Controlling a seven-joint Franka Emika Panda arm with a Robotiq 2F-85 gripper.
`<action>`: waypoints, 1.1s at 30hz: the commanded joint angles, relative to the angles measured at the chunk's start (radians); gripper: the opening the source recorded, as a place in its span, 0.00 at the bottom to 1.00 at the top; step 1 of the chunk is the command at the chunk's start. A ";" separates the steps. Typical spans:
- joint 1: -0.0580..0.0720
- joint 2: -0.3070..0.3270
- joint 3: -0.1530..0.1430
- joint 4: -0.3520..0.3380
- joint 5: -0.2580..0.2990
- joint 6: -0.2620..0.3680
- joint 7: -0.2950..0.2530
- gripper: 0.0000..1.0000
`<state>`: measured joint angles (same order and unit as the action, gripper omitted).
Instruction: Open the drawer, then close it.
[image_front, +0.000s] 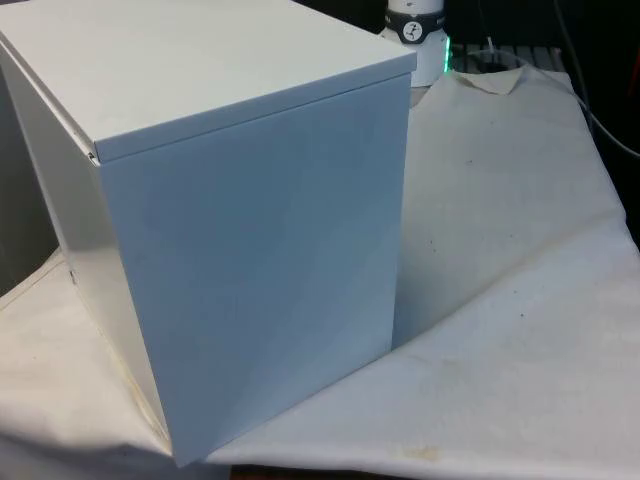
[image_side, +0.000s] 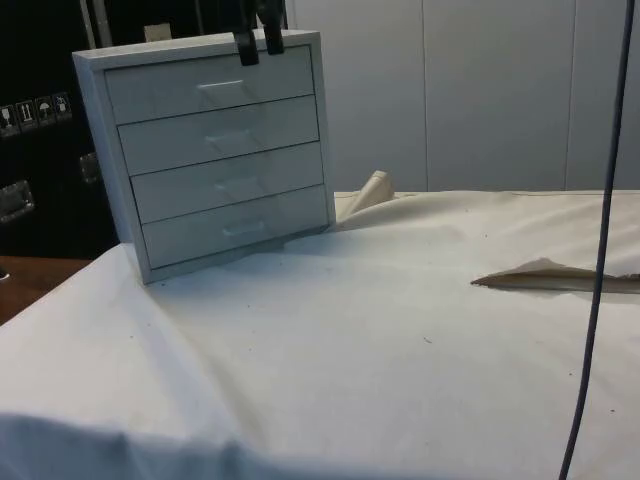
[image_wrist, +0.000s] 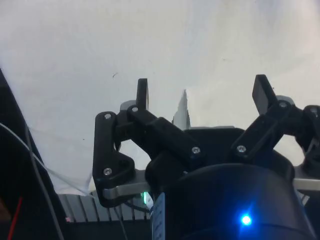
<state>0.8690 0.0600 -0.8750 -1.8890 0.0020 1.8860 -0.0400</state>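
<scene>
A white chest of drawers (image_side: 100, 150) stands on the cloth with four drawer fronts, all shut flush. In the front view the chest (image_front: 250, 250) turns its plain back and side to the camera. The top drawer (image_side: 160, 92) carries a small white handle (image_side: 222, 88). My black gripper (image_side: 258, 46) hangs out in front of the chest, clear of it, in the side view before the top edge of the top drawer and slightly to the right of its handle. In the wrist view the gripper (image_wrist: 202, 95) is open, its fingers (image_wrist: 142, 92) wide apart with nothing between them and white cloth beyond.
The white cloth (image_side: 380, 340) spreads wide in front of the chest. A raised fold (image_side: 545, 272) lies at the side view's right, where a black cable (image_side: 600, 250) hangs down. The table's near edge (image_front: 420, 465) runs close under the chest in the front view.
</scene>
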 joint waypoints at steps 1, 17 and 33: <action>0.000 0.002 0.000 -0.002 0.000 0.000 0.000 1.00; 0.009 -0.032 0.011 -0.102 -0.028 0.082 0.023 1.00; 0.009 -0.107 0.015 -0.185 -0.134 0.175 0.030 1.00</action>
<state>0.8780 -0.0390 -0.8620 -2.0670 -0.1150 2.0440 -0.0160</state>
